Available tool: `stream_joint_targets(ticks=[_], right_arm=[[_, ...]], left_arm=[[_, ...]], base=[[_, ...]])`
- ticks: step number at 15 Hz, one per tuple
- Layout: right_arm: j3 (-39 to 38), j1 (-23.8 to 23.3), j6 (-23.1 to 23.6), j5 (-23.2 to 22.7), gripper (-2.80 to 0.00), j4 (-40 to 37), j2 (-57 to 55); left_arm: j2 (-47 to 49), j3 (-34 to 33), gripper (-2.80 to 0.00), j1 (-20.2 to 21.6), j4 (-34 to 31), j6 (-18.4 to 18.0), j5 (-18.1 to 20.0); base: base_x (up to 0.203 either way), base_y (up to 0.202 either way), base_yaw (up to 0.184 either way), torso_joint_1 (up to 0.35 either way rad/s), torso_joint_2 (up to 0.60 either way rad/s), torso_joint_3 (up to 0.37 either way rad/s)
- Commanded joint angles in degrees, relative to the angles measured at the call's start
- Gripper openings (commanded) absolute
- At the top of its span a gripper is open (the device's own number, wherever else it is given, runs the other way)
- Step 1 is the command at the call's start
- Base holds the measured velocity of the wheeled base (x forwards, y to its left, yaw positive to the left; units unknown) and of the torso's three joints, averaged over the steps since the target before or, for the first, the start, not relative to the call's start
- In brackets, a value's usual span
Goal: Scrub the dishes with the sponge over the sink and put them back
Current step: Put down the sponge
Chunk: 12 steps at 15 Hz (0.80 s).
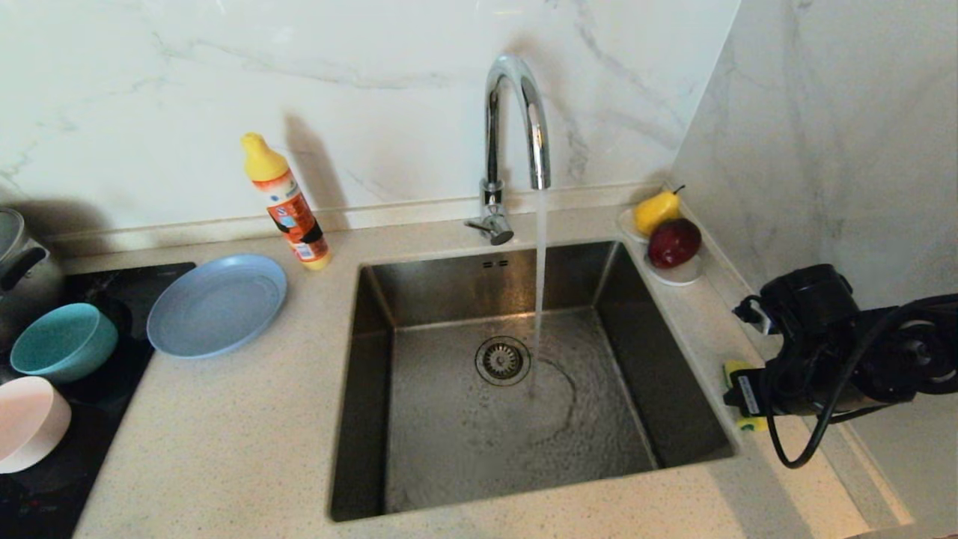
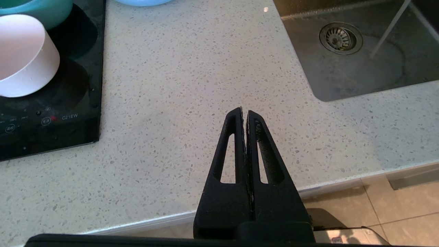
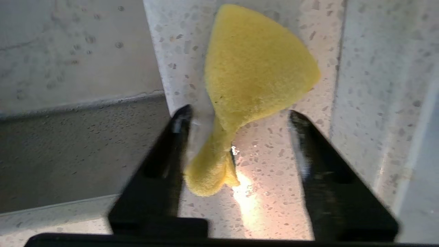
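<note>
While water is running from the faucet (image 1: 516,127) into the sink (image 1: 449,434), three dishes are sitting at left: blue-grey plate (image 1: 217,303), teal bowl (image 1: 63,337), pale pink dish (image 1: 26,423). At right, the right gripper (image 3: 236,120) is standing spread around one sponge (image 3: 253,79), not clamping it. The left gripper (image 2: 245,113) is hovering pressed together, empty.

Bright, even indoor light fills the kitchen scene. The detergent bottle (image 1: 286,202) throws a soft shadow rightward onto the far marble wall (image 1: 150,97), so light comes from the left. The tap (image 1: 516,135) carries sharp highlights. In the right wrist view, glare burns the counter (image 3: 247,202) and the black fingers (image 3: 319,178) look motion-blurred around the sponge (image 3: 253,75).
</note>
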State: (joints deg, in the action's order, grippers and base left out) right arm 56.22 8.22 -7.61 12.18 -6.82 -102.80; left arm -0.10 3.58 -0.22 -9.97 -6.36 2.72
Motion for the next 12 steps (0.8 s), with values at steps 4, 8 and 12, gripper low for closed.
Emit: stream_joint_targets(ticks=[4,8,12], right_arm=[[1.46,0.25,-0.01,0.39,0.0,0.07,0.84],[2.81,2.2,-0.05,0.39,0.0,0.04,3.99],[3.4,6.66,-0.2,0.22,-2.8,-0.98,8.19]], left_arm=[[0.1,-0.02,-2.8,-0.01,-0.05,-0.05,0.01],[0.1,-0.07,-2.8,0.04,-0.05,-0.05,0.01],[0.1,0.02,-2.8,-0.01,-0.05,-0.05,0.01]], base=[[0.0,0.0,0.0,0.0,0.0,0.0],[0.0,0.0,0.0,0.0,0.0,0.0],[0.0,0.0,0.0,0.0,0.0,0.0]])
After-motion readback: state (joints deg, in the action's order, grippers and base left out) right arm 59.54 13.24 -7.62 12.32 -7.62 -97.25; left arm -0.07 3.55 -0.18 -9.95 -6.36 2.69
